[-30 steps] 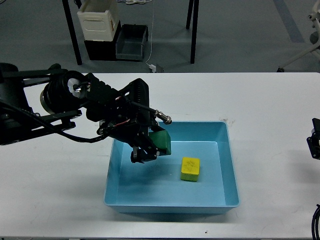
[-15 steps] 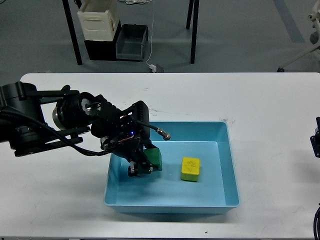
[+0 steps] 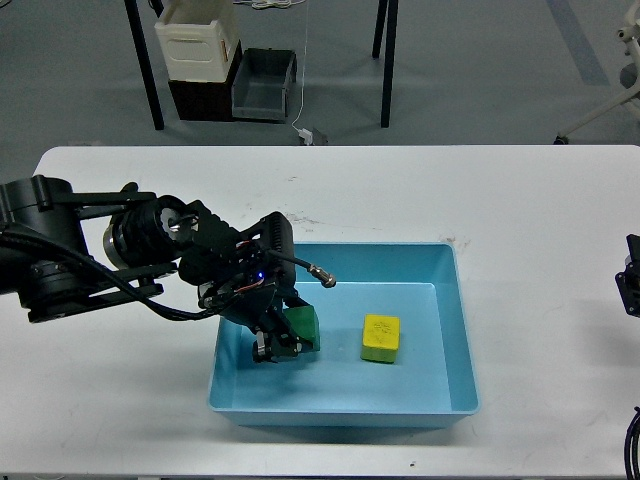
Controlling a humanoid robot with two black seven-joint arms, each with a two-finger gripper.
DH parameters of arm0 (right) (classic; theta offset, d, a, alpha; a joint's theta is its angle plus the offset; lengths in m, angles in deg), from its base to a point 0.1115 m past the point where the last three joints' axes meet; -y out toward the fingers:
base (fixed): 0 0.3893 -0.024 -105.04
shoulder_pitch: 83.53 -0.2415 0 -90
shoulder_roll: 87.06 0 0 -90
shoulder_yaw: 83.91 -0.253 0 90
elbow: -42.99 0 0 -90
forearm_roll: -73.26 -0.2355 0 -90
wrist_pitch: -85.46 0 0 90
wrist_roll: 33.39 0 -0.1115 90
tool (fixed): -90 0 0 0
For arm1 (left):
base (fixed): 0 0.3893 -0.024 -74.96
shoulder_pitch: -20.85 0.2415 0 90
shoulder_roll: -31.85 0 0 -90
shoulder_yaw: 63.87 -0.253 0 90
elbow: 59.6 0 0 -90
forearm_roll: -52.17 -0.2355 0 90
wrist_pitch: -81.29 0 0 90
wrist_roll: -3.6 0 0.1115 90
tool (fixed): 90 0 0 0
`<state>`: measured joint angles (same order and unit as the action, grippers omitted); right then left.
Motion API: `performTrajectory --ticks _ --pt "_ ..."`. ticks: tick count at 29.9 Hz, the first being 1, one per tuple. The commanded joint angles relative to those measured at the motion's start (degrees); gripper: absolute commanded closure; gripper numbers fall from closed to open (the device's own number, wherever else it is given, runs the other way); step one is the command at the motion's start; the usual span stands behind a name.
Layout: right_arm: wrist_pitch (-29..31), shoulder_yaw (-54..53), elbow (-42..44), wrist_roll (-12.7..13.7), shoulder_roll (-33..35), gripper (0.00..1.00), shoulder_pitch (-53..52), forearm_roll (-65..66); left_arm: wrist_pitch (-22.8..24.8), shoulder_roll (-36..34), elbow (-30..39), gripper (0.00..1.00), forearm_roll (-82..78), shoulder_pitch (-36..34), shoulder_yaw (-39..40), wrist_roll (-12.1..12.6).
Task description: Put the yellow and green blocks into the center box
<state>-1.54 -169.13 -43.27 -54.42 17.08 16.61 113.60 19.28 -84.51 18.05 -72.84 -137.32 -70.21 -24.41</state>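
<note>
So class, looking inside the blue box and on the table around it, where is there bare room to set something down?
Inside the blue box, bare floor lies right of the yellow block and along the near wall. The left side is crowded: the left gripper holds the green block there. On the white table, the stretch right of the box and the strip behind it are bare.

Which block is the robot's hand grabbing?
The green block, held by the left gripper inside the blue box. The yellow block sits alone, untouched.

No readable text, label, brand or number anywhere. Faint embossed mark on top of the yellow block (image 3: pixel 381 331), too small to make out.
</note>
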Motion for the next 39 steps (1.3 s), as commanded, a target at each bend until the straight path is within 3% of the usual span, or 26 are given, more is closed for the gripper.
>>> performTrajectory --ticks 1,3,6,16,20,23,29,33,39 --pt "0.0 0.1 0.0 0.0 -0.1 0.00 0.1 0.0 0.0 0.1 -0.7 0.57 0.0 0.1 -0.1 0.0" --pt "0.0 0.1 0.1 0.0 0.0 0.00 0.1 0.0 0.0 0.1 -0.7 0.47 0.0 0.1 0.0 0.0" --pt "-0.1 0.2 0.2 0.0 -0.1 0.00 0.1 0.0 0.0 0.0 -0.7 0.20 0.0 0.1 0.0 0.0" --pt "-0.1 0.3 0.3 0.1 -1.8 0.00 -0.4 -0.1 0.0 -0.9 -1.4 0.17 0.0 0.4 1.3 0.0" --pt "-0.2 0.6 0.5 0.1 -2.0 0.00 -0.5 0.2 0.0 -3.5 -0.4 0.09 0.0 0.4 8.2 0.0" --pt "0.3 2.3 1.0 0.0 -1.8 0.00 -0.6 0.2 0.0 -4.4 0.0 0.04 16.1 0.7 14.7 0.0" --pt "0.9 4.5 0.2 -1.7 -3.2 0.00 -0.8 -0.2 0.0 -8.2 0.4 0.01 51.2 2.7 17.5 0.0" --pt "2.4 4.1 0.2 -1.2 -4.7 0.00 -3.3 -4.0 0.0 -8.7 3.5 0.00 57.2 12.4 29.4 0.0" --pt "13.2 3.8 0.8 -0.3 -4.7 0.00 -5.5 -23.2 0.0 -3.1 3.5 0.00 62.3 33.1 48.0 0.0"
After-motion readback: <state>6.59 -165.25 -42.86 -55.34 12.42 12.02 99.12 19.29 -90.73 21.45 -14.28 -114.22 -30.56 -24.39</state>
